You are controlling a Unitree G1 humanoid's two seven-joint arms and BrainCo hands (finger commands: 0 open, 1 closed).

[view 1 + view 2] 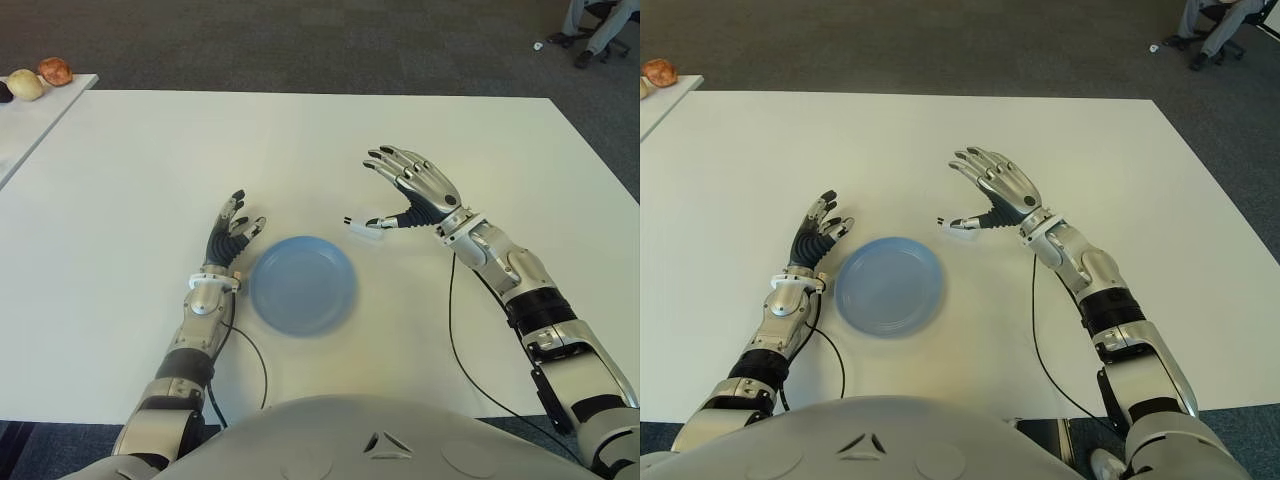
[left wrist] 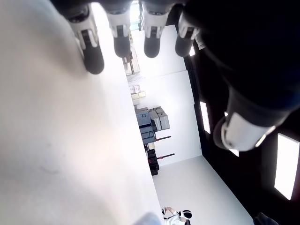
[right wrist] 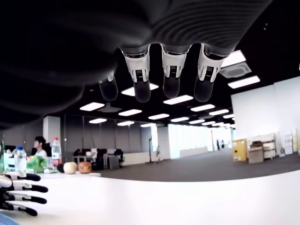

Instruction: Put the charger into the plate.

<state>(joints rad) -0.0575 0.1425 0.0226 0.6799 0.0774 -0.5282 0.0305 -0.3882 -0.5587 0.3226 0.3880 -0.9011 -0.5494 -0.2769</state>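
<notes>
A small white charger (image 1: 364, 229) with black prongs lies on the white table (image 1: 130, 180), just right of and beyond the round blue plate (image 1: 302, 284). My right hand (image 1: 408, 190) hovers over the charger's right side, fingers spread and open. Its thumb tip reaches down to the charger's right end, and I cannot tell whether the two touch. The plate holds nothing. My left hand (image 1: 232, 232) shows just left of the plate with its fingers extended and open. In the right wrist view my fingers (image 3: 171, 70) hang straight with nothing between them.
Two round fruits (image 1: 40, 75) sit on a side table at the far left. A person's legs and a chair (image 1: 597, 25) stand on the grey carpet at the far right. Thin cables (image 1: 452, 330) run along both forearms.
</notes>
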